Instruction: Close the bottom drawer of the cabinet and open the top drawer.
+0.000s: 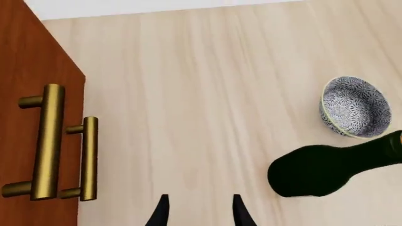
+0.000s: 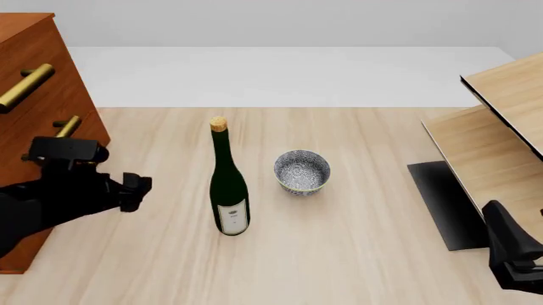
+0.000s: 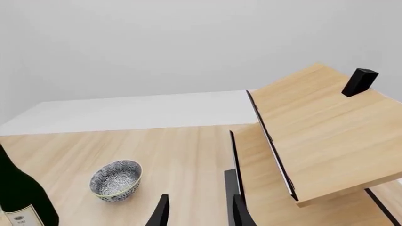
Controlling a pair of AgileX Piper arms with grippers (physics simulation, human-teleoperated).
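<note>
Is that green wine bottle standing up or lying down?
Standing upright. In the front view the wine bottle rests on its base on the table, cork at the top, beside the patterned bowl and not touching it.

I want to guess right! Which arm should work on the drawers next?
Probably the left. Its gripper hangs open right beside the cabinet, with the brass handles close in its wrist view. The right gripper is far across the table by the pale shelf.
</note>
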